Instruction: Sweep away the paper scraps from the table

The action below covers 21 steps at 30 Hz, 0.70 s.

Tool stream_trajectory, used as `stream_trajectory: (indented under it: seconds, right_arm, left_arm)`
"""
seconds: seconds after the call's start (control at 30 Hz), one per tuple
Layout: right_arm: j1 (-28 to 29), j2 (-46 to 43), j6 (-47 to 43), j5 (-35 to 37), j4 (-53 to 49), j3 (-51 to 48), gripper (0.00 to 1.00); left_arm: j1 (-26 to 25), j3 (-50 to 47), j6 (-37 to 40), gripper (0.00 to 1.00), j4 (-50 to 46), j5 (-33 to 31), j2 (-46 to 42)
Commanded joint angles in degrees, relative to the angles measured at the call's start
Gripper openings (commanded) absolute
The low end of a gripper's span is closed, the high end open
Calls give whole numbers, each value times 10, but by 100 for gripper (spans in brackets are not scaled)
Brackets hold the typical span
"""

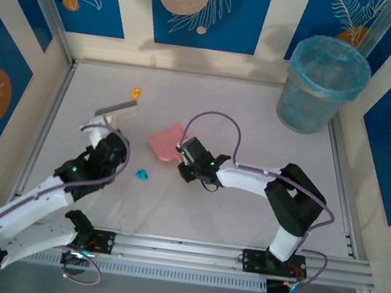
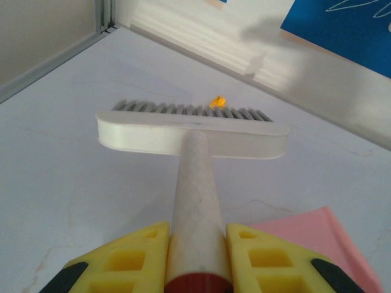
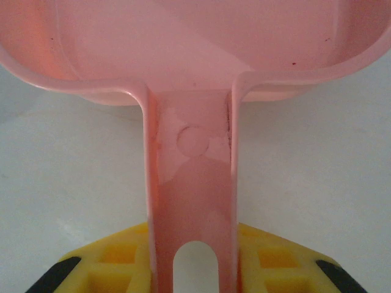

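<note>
- A small crumpled orange paper scrap [image 1: 136, 93] lies far left on the white table [image 1: 258, 119].
- A cyan paper scrap [image 1: 142, 175] lies nearer, between the arms.
- A white plastic brush with grey bristles [image 2: 192, 134] sits just short of the orange scrap.
- The left gripper [image 2: 197, 250] is clamped on the brush handle.
- The right gripper [image 3: 192, 262] is clamped on the handle of a flat pink plastic dustpan [image 1: 165, 144], right of the cyan scrap.

A small crumpled orange paper wad [image 1: 136, 93] is seen toward the far left of the large flat white rail-edged table [image 1: 258, 119]. A small crumpled cyan paper wad [image 1: 142, 175] is found nearer the front, well apart from it.
</note>
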Motion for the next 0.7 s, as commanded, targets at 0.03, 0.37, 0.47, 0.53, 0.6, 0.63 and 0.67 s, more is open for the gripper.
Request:
stream_trajectory:
  seconds: [0.03,0.37,0.47,0.53,0.6,0.63,0.67]
  right_arm:
    - [4,20,-18,-16,-30,31,0]
    - [2,31,-27,-41,-40,41,0]
    - [2,36,-28,-43,-48,47,0]
    - [1,37,-28,-46,-47,48,0]
    - [1,39,-29,-52,-47,50,0]
    - [1,40,-29,-55,-49,51,0]
    - [1,40,-30,-55,-50,52,0]
  left_arm:
    - [98,83,-8,0,35,152,91]
    - [254,339,0,0,-47,311,358]
    - [279,403,9,0,-67,335,424]
    - [287,445,24,0,-71,341,466]
    - [292,494,35,0,-98,341,506]
    - [293,526,43,0,-114,340,528]
    - [294,552,48,0,-127,337,543]
